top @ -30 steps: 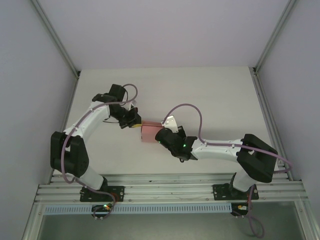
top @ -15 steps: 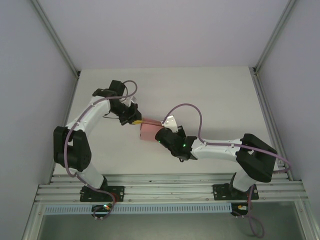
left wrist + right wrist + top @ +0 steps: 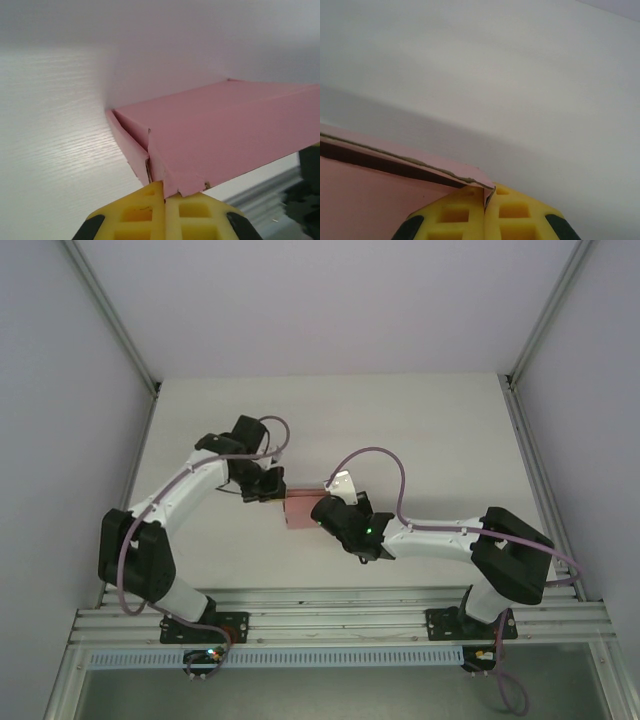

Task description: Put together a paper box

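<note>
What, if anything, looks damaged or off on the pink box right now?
The paper box has a ragged, crumpled corner where the left fingers pinch it: the cardboard edge there is torn and jagged. The corner pinched by the right fingers looks slightly frayed too.

Matt pink paper box (image 3: 225, 125), faintly grained white table (image 3: 50, 150).

Far half of the desk (image 3: 400, 420) is open, room to pass. Mid-desk is blocked: box (image 3: 299, 512) pinched between left gripper (image 3: 274, 490) and right gripper (image 3: 320, 510), one on each side. The left arm (image 3: 190, 490) arches over the near-left desk, the right arm (image 3: 440, 535) lies across near-right. The walls (image 3: 60, 440) close in left, right and back. A rail (image 3: 340, 620) runs along the near edge.
</note>
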